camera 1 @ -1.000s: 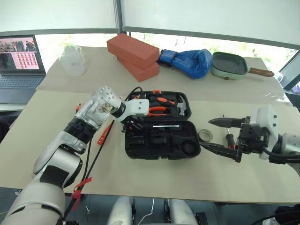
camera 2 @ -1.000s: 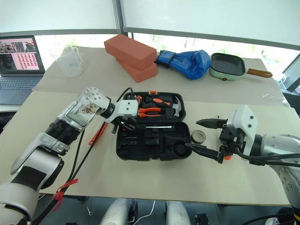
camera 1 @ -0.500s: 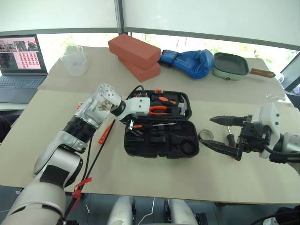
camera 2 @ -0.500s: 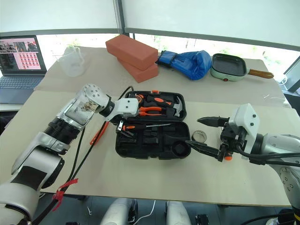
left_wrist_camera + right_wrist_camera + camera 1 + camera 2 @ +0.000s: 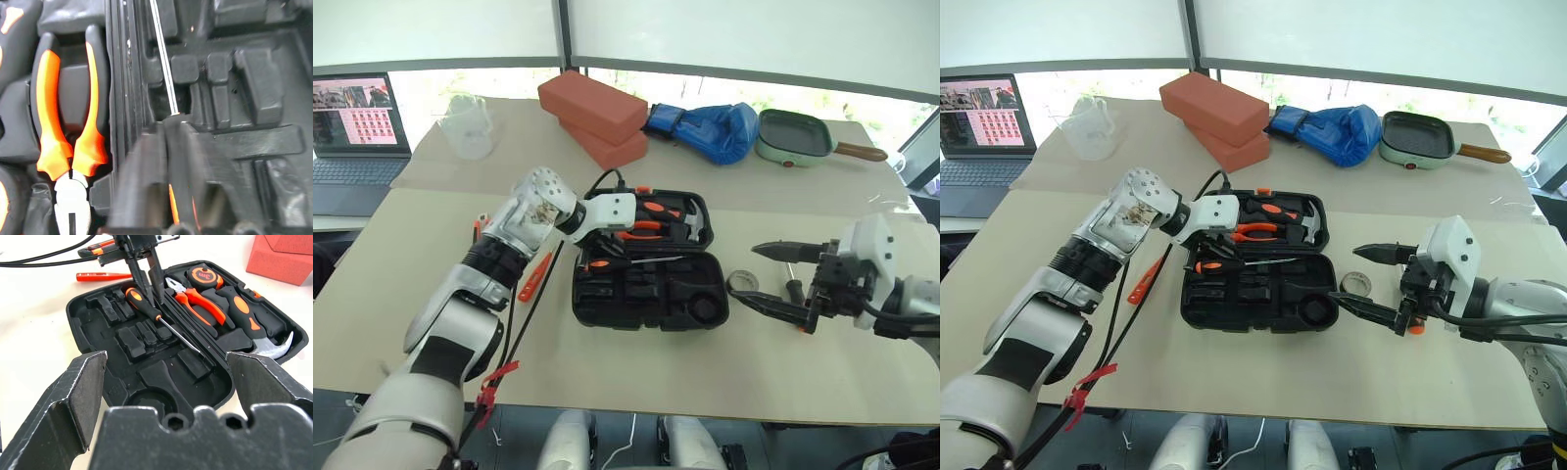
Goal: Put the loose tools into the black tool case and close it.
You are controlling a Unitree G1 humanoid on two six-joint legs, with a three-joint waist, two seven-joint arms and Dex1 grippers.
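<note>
The black tool case (image 5: 651, 262) lies open in the middle of the beige table (image 5: 401, 294). Its far half holds the orange-handled pliers (image 5: 68, 127) and a hammer (image 5: 264, 340); a round orange-and-black tape measure lies beside them. One screwdriver (image 5: 156, 318) lies across the near half, with its handle under the left gripper (image 5: 143, 271). The fingers of this gripper are slightly apart above the handle. In the left wrist view they are blurred and cover most of the handle, so I cannot tell if they touch it. The right gripper (image 5: 1366, 282) hovers at the right end of the case with its fingers spread wide and nothing between them. The grey tape roll (image 5: 741, 282) lies just behind the lower finger and is partly hidden. A dark tool handle (image 5: 793, 291) near it is hard to make out. On the left of the case lie the slim orange tester pen (image 5: 1144, 280) and the utility knife (image 5: 98, 246), partly covered by black cables.

Farther back are two red bricks (image 5: 597, 113), a blue boxing glove (image 5: 715, 127), a green pan (image 5: 798, 137), a clear jug (image 5: 468, 127) and a laptop (image 5: 357, 137), cut off by the picture edge. White blinds cover the windows behind.
</note>
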